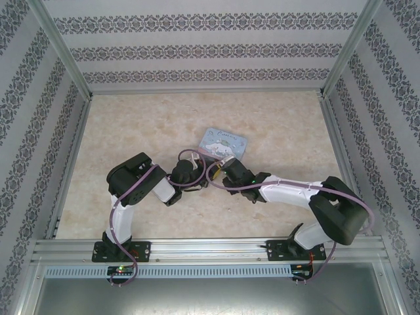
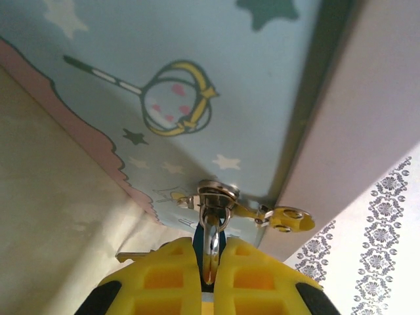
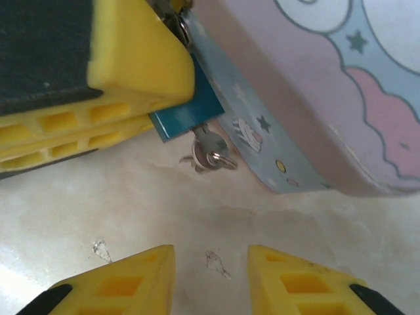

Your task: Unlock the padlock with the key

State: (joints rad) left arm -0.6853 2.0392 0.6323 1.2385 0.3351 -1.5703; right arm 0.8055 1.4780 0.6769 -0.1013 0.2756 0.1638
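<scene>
Pale-blue tin (image 1: 223,142) (cartoon-printed) on table (image 1: 144,125)

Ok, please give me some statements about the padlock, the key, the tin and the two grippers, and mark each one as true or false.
1. The left gripper is shut on the padlock. True.
2. The right gripper holds the key. False: its fingers stand apart over the bare table, and the key sits ahead of them, at the padlock's underside.
3. The padlock's shackle reaches up to the metal clasp on the tin. True.
4. The tin is plain white. False: it is pale blue, with stars and cartoon drawings.
</scene>
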